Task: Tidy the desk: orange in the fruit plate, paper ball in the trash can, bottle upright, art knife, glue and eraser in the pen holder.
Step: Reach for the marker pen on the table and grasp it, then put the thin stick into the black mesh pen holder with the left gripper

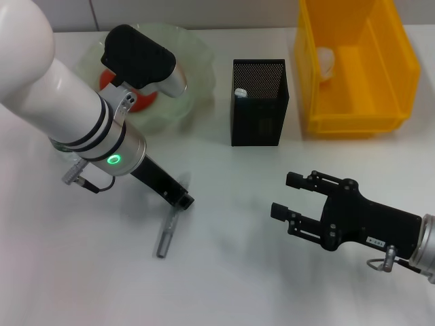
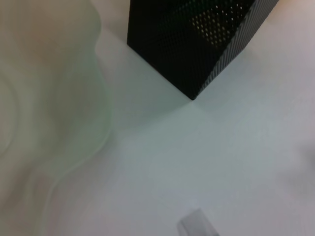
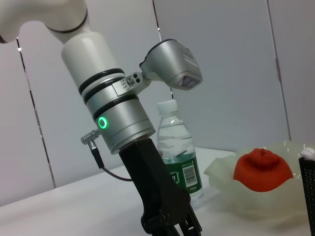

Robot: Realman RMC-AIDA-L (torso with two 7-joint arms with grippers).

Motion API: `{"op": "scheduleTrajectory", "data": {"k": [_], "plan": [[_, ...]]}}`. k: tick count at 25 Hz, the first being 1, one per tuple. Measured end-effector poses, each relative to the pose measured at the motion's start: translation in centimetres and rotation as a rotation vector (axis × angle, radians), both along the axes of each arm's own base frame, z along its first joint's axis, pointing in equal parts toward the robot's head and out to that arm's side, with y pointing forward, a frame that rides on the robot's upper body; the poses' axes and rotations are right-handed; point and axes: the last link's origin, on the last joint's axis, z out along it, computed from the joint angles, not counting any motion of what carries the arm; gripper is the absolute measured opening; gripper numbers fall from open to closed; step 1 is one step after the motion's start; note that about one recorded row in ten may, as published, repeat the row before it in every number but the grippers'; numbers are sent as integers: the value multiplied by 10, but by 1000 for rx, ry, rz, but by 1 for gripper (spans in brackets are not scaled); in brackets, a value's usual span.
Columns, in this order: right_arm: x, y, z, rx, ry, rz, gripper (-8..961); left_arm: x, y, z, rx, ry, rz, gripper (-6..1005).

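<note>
Left claw [image 1: 182, 201] touches the glue [image 1: 165, 236]; right claw [image 1: 291, 195] gapes.

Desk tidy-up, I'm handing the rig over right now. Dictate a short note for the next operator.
Left gripper: down at the far end of the glue, which lies flat on the desk.
Right gripper: open, empty, hovering in front of the pen holder.
Done: orange in the fruit plate, paper ball in the trash can, bottle upright.
A white tip shows in the pen holder, possibly the art knife.
Left: glue into the pen holder. Eraser not visible; check for it.
</note>
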Motion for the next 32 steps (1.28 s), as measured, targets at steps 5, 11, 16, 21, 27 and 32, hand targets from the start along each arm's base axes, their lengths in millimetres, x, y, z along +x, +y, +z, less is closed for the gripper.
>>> {"op": "scheduleTrajectory", "data": {"k": [5,11,16,21,27,32], "plan": [[-1,1,0,-1,-1,3,650,-1,1,0,4,0,0,371],[-1,3,-1,-1,-5,3,650,-2,2,-1,1,4,-10,330],[-3,6,-1,0,-8,6,650,-2,3,-1,3,4,-25,289],[-5,9,-1,0,-9,15,650,-2,4,-1,-2,6,-37,249],[-6,13,-1,9,-13,12,650,-3,5,1,4,13,-38,149],[-6,14,0,14,-13,10,650,6,8,6,17,-22,-62,150]]}}
